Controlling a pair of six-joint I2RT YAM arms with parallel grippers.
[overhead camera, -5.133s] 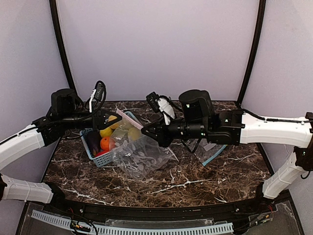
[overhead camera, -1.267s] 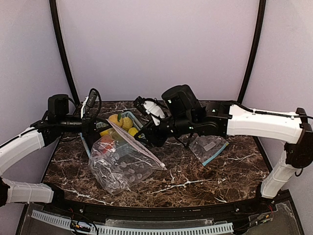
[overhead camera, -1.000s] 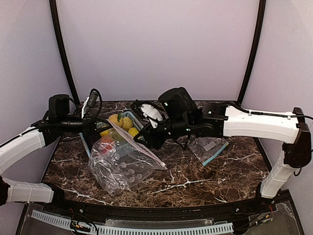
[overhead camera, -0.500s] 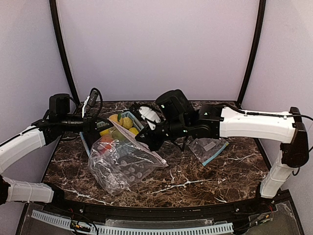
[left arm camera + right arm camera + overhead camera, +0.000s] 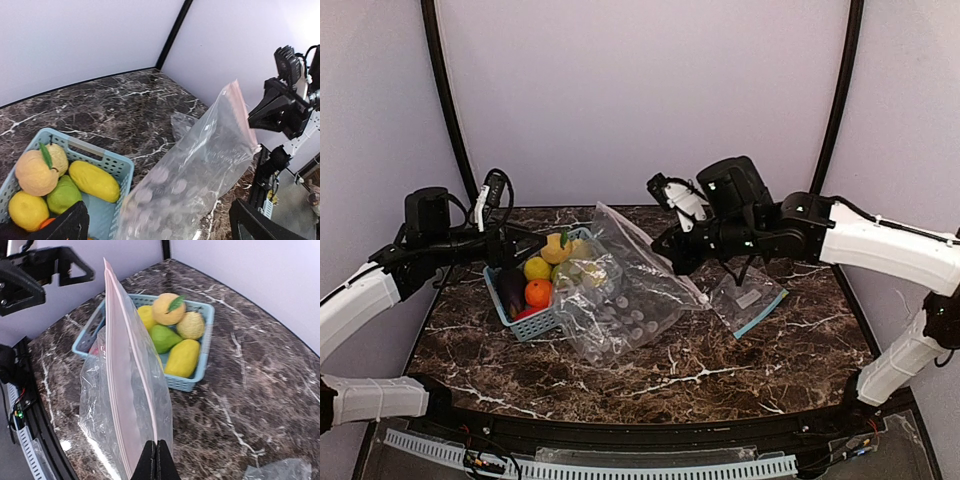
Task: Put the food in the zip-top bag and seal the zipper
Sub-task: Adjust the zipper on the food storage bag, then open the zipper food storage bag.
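The clear zip-top bag [image 5: 620,292] hangs tilted, its bottom resting on the table beside the basket. My right gripper [image 5: 666,258] is shut on its pink zipper edge [image 5: 131,390], the fingertips [image 5: 156,460] pinched together on it. The food lies in the light-blue basket [image 5: 552,318]: a lemon [image 5: 537,268], an orange [image 5: 538,292], a purple eggplant [image 5: 510,290], a peach [image 5: 169,309] and a green pear [image 5: 164,336]. My left gripper [image 5: 525,243] stands open over the basket's far side, apart from the bag [image 5: 200,170], with nothing between its fingers [image 5: 72,225].
A second clear bag with a blue zipper [image 5: 748,300] lies flat on the marble table to the right, below the right arm. The basket sits at the table's left, near the black corner post.
My left gripper has opened and let go of the bag, drawing back to the left. The right gripper has carried the bag up and to the right, uncovering the basket.
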